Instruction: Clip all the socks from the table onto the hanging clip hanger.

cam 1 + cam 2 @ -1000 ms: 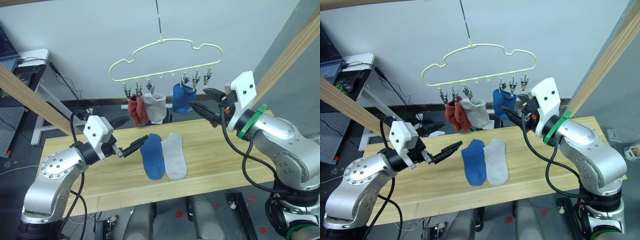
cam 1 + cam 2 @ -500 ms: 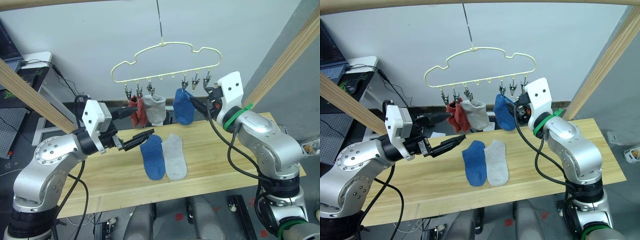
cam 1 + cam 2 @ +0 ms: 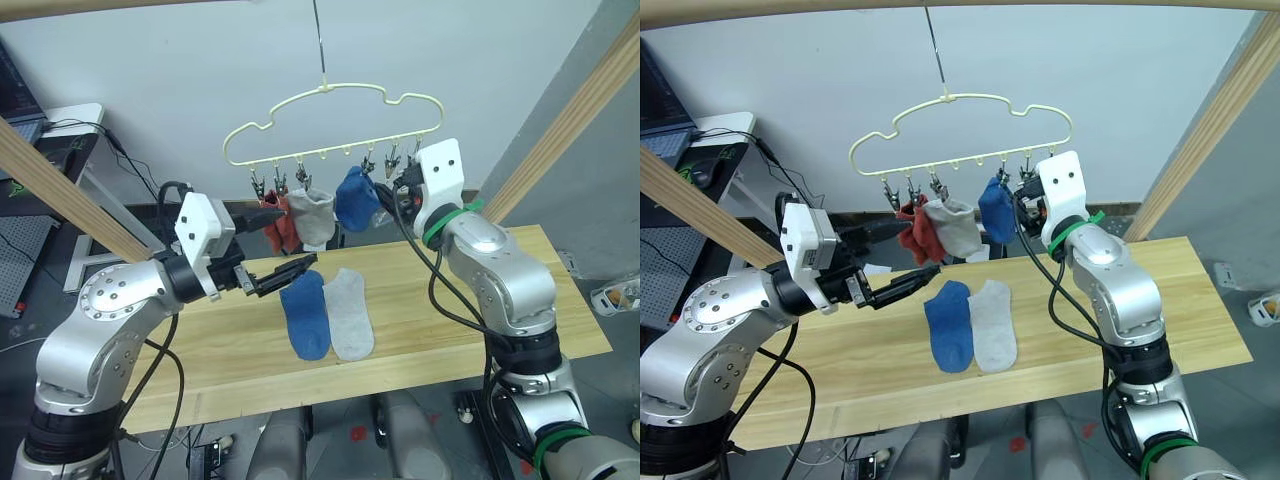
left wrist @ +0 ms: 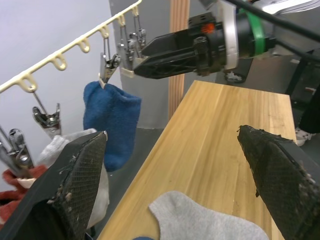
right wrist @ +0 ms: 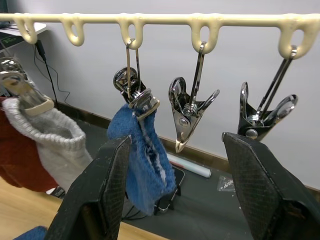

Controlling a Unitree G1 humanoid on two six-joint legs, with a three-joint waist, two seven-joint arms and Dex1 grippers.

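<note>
On the long light wood plank table, a plain blue ankle sock and a light grey ankle sock are seen lying flat, touching side by side, not yet hung. The left gripper, its two black fingers spread apart and empty, is held well above the table beside the blue sock's cuff. Farther back, the right gripper is raised to the thin pale yellow cloud-shaped wire clip hanger, its fingers parted with nothing between them, just beside a hanging blue sock pinched by a small silver clip. Two empty clips are left beside it; rust red socks and a grey one hang at the other end. The freely hanging hanger could be knocked into a swing by the right fingers, and the lightly pinched blue sock could be shaken loose.
</note>
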